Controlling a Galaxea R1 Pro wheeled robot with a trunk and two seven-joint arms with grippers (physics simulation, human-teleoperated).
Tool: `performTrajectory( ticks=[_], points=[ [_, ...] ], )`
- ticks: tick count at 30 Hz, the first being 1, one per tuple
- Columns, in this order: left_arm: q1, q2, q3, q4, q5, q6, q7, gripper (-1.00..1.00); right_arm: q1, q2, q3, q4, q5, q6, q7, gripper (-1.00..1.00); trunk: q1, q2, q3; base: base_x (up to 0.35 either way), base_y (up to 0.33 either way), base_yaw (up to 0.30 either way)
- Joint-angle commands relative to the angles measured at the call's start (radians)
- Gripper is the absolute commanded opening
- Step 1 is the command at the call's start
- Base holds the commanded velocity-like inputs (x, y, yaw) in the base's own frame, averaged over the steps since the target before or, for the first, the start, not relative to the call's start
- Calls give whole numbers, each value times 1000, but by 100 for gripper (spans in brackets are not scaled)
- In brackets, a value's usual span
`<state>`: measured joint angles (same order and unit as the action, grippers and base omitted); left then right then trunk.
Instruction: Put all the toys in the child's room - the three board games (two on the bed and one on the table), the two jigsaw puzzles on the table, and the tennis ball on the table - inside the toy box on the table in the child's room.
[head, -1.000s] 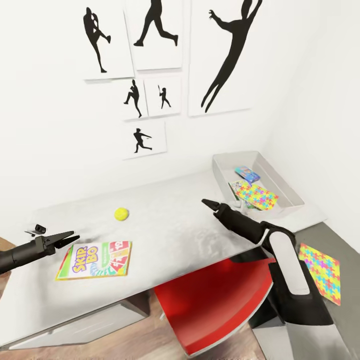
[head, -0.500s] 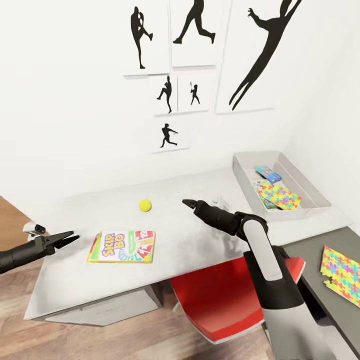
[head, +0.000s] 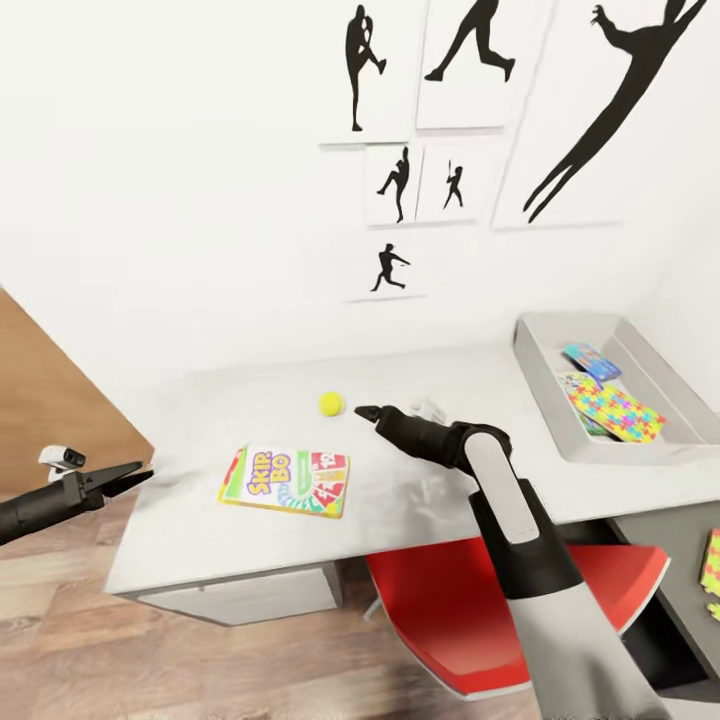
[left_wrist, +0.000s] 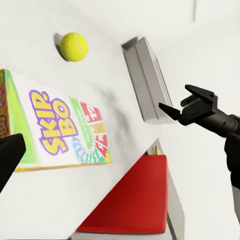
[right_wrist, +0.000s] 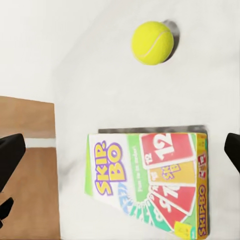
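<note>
The SKIP-BO board game (head: 287, 481) is lying flat on the pale table (head: 430, 490), lid up, its long axis running roughly along the table's length and slightly skewed to the front edge, the lettered end turned toward the left pincer (head: 133, 474). In the right wrist view the box (right_wrist: 150, 182) is sitting between that pincer's two dark finger ends, which are standing wide apart at the picture's edges. From the head camera the right pincer (head: 366, 411) is hanging over the table just beyond the box and right beside the tennis ball (head: 332, 404), tips aimed at the ball; the ball is resting on the table, apart from the box, farther from the robot.

The left pincer is hovering off the table's left end, over the wooden floor (head: 150, 640), pointing at the box, well short of it. Its fingers look wide open in the head view, and both dark finger ends show in its own camera, far apart at the picture's edges.

Off past the right pincer, the grey toy box (head: 545, 385) is sitting at the table's far right with a jigsaw puzzle (head: 617, 412) and a blue board game (head: 589, 360) inside; a green-edged box is peeking out beneath the puzzle, mostly covered. A second jigsaw puzzle (head: 712, 575) is cut off by the frame edge on the lower dark section. A red chair (head: 470, 620) is tucked under the table, partly hidden by the right arm.
</note>
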<state>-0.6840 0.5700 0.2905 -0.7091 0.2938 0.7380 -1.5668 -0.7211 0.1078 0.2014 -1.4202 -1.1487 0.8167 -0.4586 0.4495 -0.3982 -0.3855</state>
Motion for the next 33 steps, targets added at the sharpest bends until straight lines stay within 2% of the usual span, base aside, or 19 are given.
performTrajectory(
  ticks=[1, 8, 12, 20, 26, 33],
  points=[
    [-1, 3, 0, 0, 0, 11, -4, 100, -4, 0, 1, 5, 0, 1, -11, 100, 1, -2, -2, 0, 1, 267],
    [-1, 9, -1, 0, 2, 11, -4, 100, -25, -3, 0, 24, 45, 5, -11, 100, 1, -2, -7, 0, 0, 267],
    [0, 11, -1, 0, 2, 11, -4, 100, -45, -9, -3, 44, 56, 6, -12, 100, 1, -2, -9, 0, 0, 267],
    [0, 11, -1, 0, 2, 11, -4, 100, -72, -17, -11, 68, 60, 13, -12, 100, 1, -2, -14, 0, 0, 267],
    [0, 11, -1, 0, 2, 11, -4, 100, -78, -37, -14, 70, 61, 25, -12, 100, 1, -2, -16, 0, 0, 256],
    [-1, 11, -1, 0, 2, 11, -4, 100, -79, -57, -16, 70, 61, 29, -12, 100, 1, -2, -8, 0, 0, 78]
  ],
)
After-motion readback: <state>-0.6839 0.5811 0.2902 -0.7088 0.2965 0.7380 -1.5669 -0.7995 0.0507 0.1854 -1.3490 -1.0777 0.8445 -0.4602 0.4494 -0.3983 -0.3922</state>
